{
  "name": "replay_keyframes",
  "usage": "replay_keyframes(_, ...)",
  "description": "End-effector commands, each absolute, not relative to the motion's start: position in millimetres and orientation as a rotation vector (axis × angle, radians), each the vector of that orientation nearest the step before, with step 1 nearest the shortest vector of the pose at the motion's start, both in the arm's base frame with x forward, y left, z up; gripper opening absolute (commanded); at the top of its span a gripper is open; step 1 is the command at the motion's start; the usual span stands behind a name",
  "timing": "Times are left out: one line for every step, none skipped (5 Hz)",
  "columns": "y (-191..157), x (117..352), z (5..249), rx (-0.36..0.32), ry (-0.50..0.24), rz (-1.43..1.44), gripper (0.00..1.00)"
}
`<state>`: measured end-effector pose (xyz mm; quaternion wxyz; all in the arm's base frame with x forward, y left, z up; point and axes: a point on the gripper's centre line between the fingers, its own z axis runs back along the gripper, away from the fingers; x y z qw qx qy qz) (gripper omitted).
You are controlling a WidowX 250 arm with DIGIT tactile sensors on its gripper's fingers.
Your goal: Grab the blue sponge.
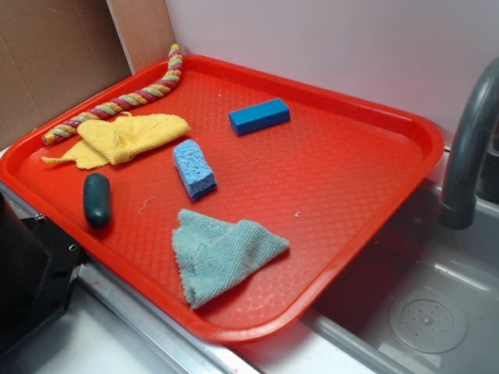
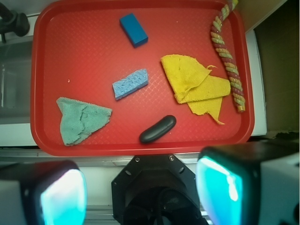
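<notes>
A red tray (image 1: pixel 366 187) sat beside a sink (image 1: pixel 437 312), with a grey faucet (image 1: pixel 468 148) rising at the far right of the exterior view. Going from left to right across that view, a twisted rope (image 1: pixel 117 101) of red, yellow and green strands lay along the tray's far-left rim, and a yellow cloth (image 1: pixel 125 140) lay crumpled just beside it. Near the front-left edge rested a dark oval piece (image 1: pixel 97 200), lying flat and apart from the cloth. Close to the middle of the tray lay the blue sponge (image 1: pixel 194 168), flat on its broad face, its pitted surface up, touching nothing around it. In front of it, nearer the front rim, a teal-grey cloth (image 1: pixel 222 253) was spread in a rough triangle. Behind and to the right of the sponge sat a darker, smooth blue block (image 1: pixel 259 116), well apart from it. In the wrist view the sponge (image 2: pixel 131 84) showed near the tray's centre, between the teal-grey cloth (image 2: pixel 80 119) and the yellow cloth (image 2: pixel 194 84). The gripper (image 2: pixel 140 187) hung off the tray's near edge, well away from the sponge; its two fingers (image 2: pixel 61 194) stood spread wide apart at the bottom of that view, with nothing held between them.
</notes>
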<state>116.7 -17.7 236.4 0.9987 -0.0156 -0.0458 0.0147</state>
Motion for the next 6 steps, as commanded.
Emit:
replay_keyframes(-18, 117, 236, -0.031, -0.092, 0.029, 1.00)
replay_keyframes(-9, 131, 198, 0.083, -0.017, 0.272, 1.00)
replay_keyframes(-28, 168, 181, 0.101, -0.144, 0.527, 1.00)
replay_keyframes(-34, 186, 148, 0.099, -0.133, 0.778, 1.00)
replay_keyframes(-28, 200, 113, -0.027, -0.246, 0.873, 1.00)
replay_keyframes(-19, 222, 76, -0.109, -0.183, 0.837, 1.00)
